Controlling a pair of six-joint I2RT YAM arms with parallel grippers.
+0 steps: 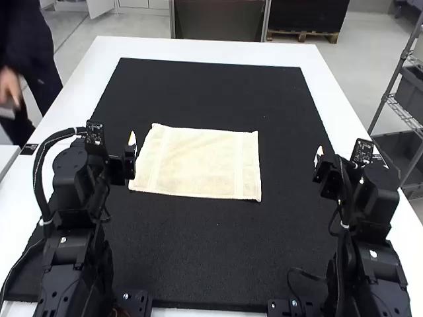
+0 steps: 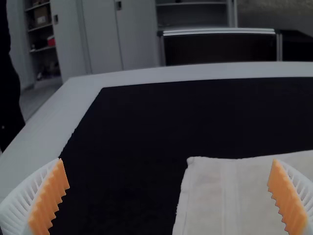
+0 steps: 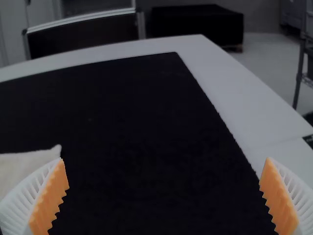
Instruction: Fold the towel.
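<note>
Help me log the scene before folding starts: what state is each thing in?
Towel: spread flat, edges slightly uneven, held by neither claw.
Left claw: open, empty.
Right claw: open, empty.
Black mat: laid flat, the towel on it.
White table: partly covered by the mat.

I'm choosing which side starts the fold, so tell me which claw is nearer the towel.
Left. In the high view, the left claw is beside the left edge of the towel; the right claw is well beyond its right edge, across black mat.
</note>
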